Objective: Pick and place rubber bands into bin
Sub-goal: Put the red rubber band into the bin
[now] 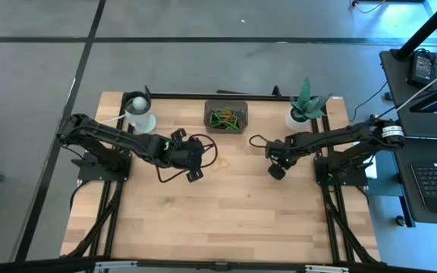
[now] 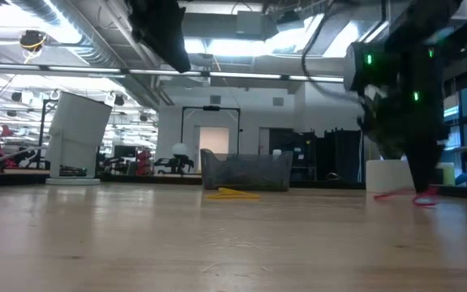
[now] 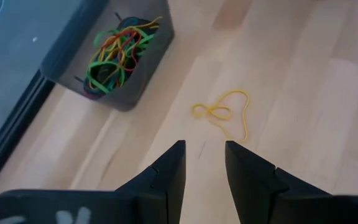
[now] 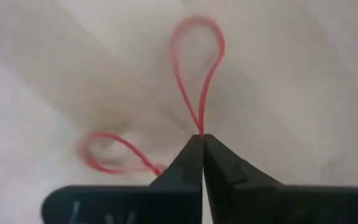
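No text, label, brand, number or sign can be read in any view; faint marks on the finger bases stay illegible.

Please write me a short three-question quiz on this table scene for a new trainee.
1. True or false: the right gripper is shut on the red rubber band.
2. Which loose band lies on the table just ahead of the left gripper? A) black B) yellow C) green
3. Fill in: the bin stands at the table's far edge between the white lamp and the ____.

Key
1. True: its fingers meet on the red band, pinching it into loops.
2. B: the yellow rubber band lies twisted on the wood beside the bin; the left gripper's fingers are apart and hold nothing.
3. Potted plant.
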